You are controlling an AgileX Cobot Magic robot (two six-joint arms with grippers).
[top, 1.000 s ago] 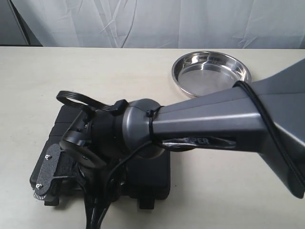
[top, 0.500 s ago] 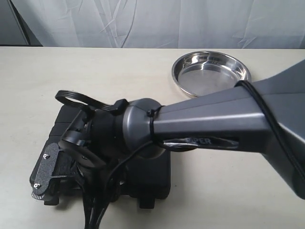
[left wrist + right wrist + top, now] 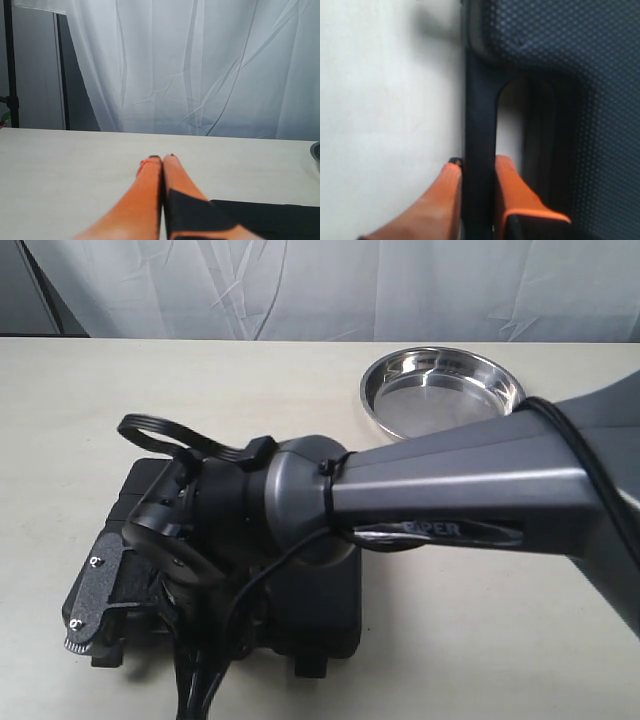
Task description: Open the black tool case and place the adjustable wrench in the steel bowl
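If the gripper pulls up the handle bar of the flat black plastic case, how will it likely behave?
The flat black moulded plastic case looks rigid, so it probably will not flex. Gripped at one edge, it may tilt.

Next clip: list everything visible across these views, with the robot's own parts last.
black tool case: one, matte black, left of the exterior view, mostly under the right arm.
steel bowl: one, shiny silver, far right, empty.
table: one, beige.
curtain: one, white, behind the table.
pole: one, black, beside the curtain, left wrist view.
right arm: one, grey, reaching across over the case.
right fingers: two, orange, either side of the case's handle bar.
left fingers: two, orange, pressed together above the table.
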